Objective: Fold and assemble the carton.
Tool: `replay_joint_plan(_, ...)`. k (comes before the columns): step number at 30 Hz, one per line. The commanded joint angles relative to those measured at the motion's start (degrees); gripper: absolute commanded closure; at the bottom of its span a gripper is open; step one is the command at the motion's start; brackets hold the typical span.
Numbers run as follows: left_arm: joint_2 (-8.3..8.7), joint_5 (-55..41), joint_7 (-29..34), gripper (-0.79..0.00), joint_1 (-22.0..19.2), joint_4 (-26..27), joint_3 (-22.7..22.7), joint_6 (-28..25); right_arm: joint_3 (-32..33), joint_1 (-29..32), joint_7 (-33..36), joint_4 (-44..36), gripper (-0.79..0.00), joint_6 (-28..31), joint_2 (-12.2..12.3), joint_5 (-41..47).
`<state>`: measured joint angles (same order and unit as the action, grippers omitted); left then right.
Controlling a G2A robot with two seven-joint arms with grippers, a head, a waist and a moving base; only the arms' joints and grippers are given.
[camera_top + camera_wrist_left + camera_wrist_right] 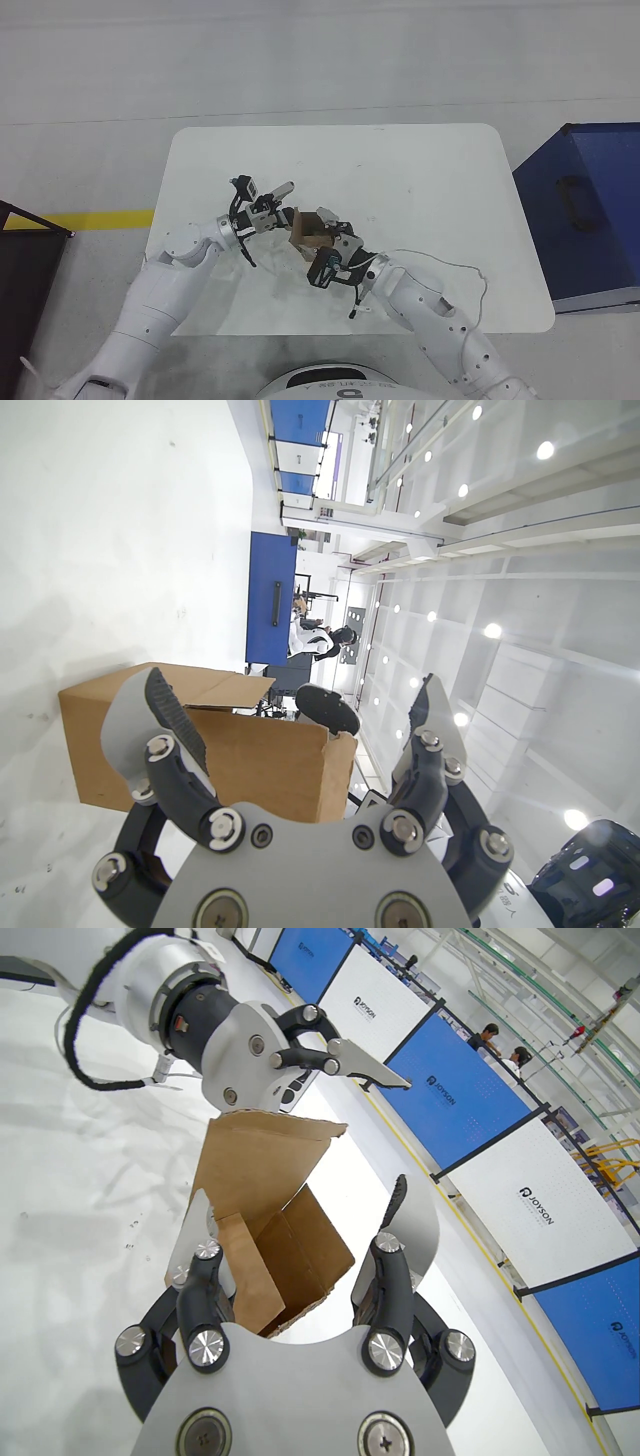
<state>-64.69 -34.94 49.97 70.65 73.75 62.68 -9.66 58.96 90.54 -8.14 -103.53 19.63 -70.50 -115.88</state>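
Carton (310,232) sits near the worktop's (430,170) centre in the top view, left claw (268,206) at its ten o'clock, right claw (330,228) at five. Left wrist view: claw spread wide, one pad (175,720) close by the brown wall — a brace, I'd judge. Right wrist view: claw wide too, a loose flap (250,1268) between its fingers — best pressed inward slowly, square to the crease.

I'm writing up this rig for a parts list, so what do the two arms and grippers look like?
Both arms wear smooth white shells, the left arm and the right arm. The left gripper and right gripper each have a silver-grey base plate, black linkages with shiny screws, and pale grey fingers with black ribbed pads. A black braided cable loops at the left wrist.
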Motion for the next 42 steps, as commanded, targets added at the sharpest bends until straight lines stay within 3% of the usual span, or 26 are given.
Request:
replay_joint_plan(1, -0.21, 0.3, 0.1, -0.785, -0.5, -0.2, -0.7, 0.2, 0.7, 0.7, -0.9, -1.3, -0.391, 3.2, 0.5, -1.0)
replay_joint_plan(5, -0.84, 0.1, 0.2, -0.785, -1.7, -0.5, -2.4, 0.4, 2.5, 3.1, -3.0, -4.2, -0.326, 6.5, 1.5, -1.9)
replay_joint_plan(8, -1.42, 0.0, 0.0, -0.785, -2.9, -1.1, -3.8, 0.3, 3.5, 4.1, -1.5, -5.0, -0.388, 8.2, 2.1, -4.3)
replay_joint_plan(11, -2.11, -0.7, 0.4, -0.785, -4.2, -1.8, -5.4, 0.0, 3.6, 4.7, 0.4, -5.0, -0.502, 9.0, 2.3, -5.1)
replay_joint_plan(18, -3.14, -3.2, 0.8, -0.785, -5.7, -4.1, -6.6, -1.4, 3.5, 5.7, 4.3, -4.6, -0.459, 9.4, 2.5, -3.7)
replay_joint_plan(21, -2.98, -3.9, 0.8, -0.785, -5.0, -5.1, -5.3, -2.5, 3.6, 5.9, 4.7, -4.1, -0.394, 9.1, 2.6, -2.5)
replay_joint_plan(26, -2.05, -4.7, 1.0, -0.785, -2.8, -5.4, -1.2, -3.9, 2.6, 5.3, 7.4, -3.0, -0.369, 8.5, 2.5, -2.2)
replay_joint_plan(29, -1.33, -4.9, 1.1, -0.785, -1.2, -4.5, 1.8, -4.3, 1.7, 4.3, 8.9, -2.3, -0.326, 8.7, 2.3, -1.5)
replay_joint_plan(34, -0.31, -4.9, 1.1, -0.785, 1.4, -2.0, 6.0, -4.0, 0.5, 2.9, 10.9, -1.4, -0.099, 7.8, 2.0, 0.5)
replay_joint_plan(35, -0.16, -4.8, 1.0, -0.785, 1.8, -1.5, 6.7, -3.8, 0.5, 2.7, 11.2, -1.4, 0.0, 7.4, 1.9, 1.1)
replay_joint_plan(40, 0.21, -4.1, 0.9, -0.785, 3.3, 0.6, 8.2, -3.0, 0.3, 2.4, 12.8, -1.4, 0.0, 4.9, 1.7, 2.8)
replay_joint_plan(42, 0.25, -3.9, 0.9, -0.785, 3.6, 1.3, 8.4, -2.7, 0.0, 2.4, 12.9, -1.4, -0.296, 4.0, 1.6, 3.4)
